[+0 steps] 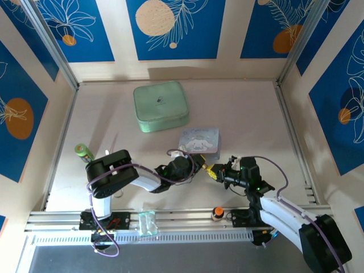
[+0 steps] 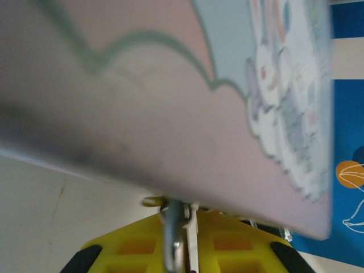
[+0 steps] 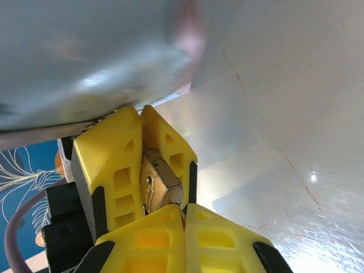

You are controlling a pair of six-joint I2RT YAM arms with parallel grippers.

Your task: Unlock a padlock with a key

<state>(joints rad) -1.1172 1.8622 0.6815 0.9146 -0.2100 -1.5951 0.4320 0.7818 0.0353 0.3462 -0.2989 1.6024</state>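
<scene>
The brass padlock [image 3: 161, 181] sits between the yellow fingers [image 3: 116, 165] of my left gripper [image 1: 196, 161], which is shut on it. In the left wrist view, my left gripper [image 2: 181, 211] pinches the lock's blurred silver shackle [image 2: 173, 233], and a bit of brass shows at the tips. My right gripper [image 3: 183, 207] is shut and meets the padlock head-on. Only a tiny metal tip of the key [image 3: 177, 203] shows at its fingertips, touching the lock's near corner. From above, my right gripper [image 1: 212, 170] faces the left one just in front of the pastel box [image 1: 199, 141].
The pastel cartoon box [image 2: 227, 131] hangs close over the left gripper's fingers. A mint-green case [image 1: 161, 106] lies at the back. A green cylinder [image 1: 84, 151] stands at the left. An orange-topped knob [image 1: 217, 212] sits on the front rail. Panel walls enclose the table.
</scene>
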